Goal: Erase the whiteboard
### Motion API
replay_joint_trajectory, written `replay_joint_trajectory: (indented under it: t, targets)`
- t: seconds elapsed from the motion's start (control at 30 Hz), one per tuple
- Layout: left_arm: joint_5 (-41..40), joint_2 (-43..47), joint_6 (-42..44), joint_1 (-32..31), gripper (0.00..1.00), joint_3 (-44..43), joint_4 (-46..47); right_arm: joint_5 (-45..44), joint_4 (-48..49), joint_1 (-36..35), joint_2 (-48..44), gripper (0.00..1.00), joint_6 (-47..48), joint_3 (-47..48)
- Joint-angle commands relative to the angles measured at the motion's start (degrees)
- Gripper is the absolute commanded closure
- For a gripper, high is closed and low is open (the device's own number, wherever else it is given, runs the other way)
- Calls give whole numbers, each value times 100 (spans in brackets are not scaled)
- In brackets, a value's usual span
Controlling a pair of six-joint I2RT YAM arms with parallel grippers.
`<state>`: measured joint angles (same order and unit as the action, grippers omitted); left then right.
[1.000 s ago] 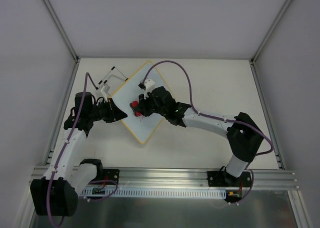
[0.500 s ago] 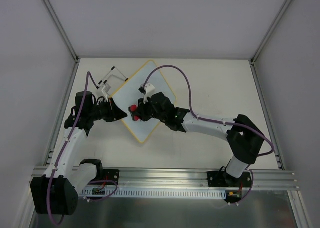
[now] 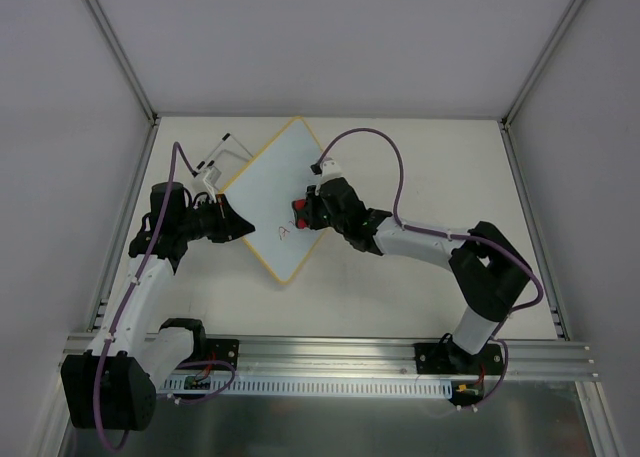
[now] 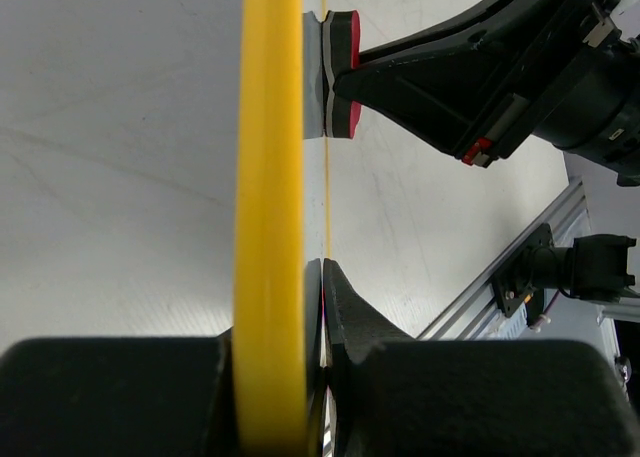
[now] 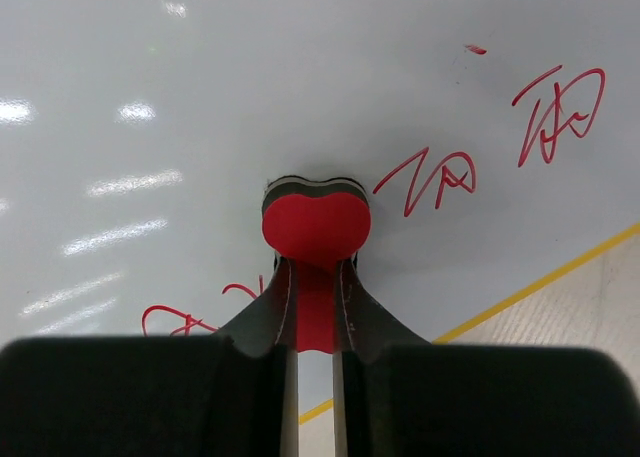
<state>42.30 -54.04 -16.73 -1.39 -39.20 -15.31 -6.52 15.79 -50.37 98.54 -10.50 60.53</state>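
Between the right gripper's [image 5: 315,277] nearly shut jaws sits the eraser [image 5: 316,222], pressed on the whiteboard [image 5: 200,97] beside red writing [image 5: 440,177]. Across it, the left gripper's [image 4: 280,307] jaws clamp the yellow frame [image 4: 270,127]; the whiteboard lies diagonally on the surface [image 3: 430,167].

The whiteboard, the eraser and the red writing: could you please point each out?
whiteboard [image 3: 275,182], top view, bare white face
eraser [image 5: 316,225], right wrist view, red top
red writing [image 5: 440,182], right wrist view, middle scribble
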Motion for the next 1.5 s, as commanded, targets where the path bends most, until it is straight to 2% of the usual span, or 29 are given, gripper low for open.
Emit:
replay_joint_trajectory:
  t: [0.0, 0.27, 0.5, 0.73, 0.87, 1.03, 1.2, 1.47]
  targets:
    - [938, 139, -41, -169, 100, -246, -86, -130, -199, -209, 174, 100, 4, 274]
    - [920, 139, -67, -169, 100, -255, -77, 142, -191, -860, 183, 100, -127, 916]
    - [876, 139, -164, -169, 100, -237, -77, 125, -85, -1054, 271, 100, -399, 882]
    - [700, 166, -436, -169, 100, -263, -86, -436, 3, -1036, 122, 100, -1015, -22]
    - [630, 140, -647, -169, 100, -246, -86, -726, 99, -922, -28, 100, -1489, -891]
    - [647, 148, -691, -169, 100, -193, -77, -745, 363, -676, 7, 100, -2043, -1360]
    - [691, 157, -691, -169, 100, -176, -86, -771, 398, -755, 34, 100, -1895, -1114]
    - [691, 183, -709, -169, 100, -167, -77, -693, 381, -1045, -81, 100, -1341, 0]
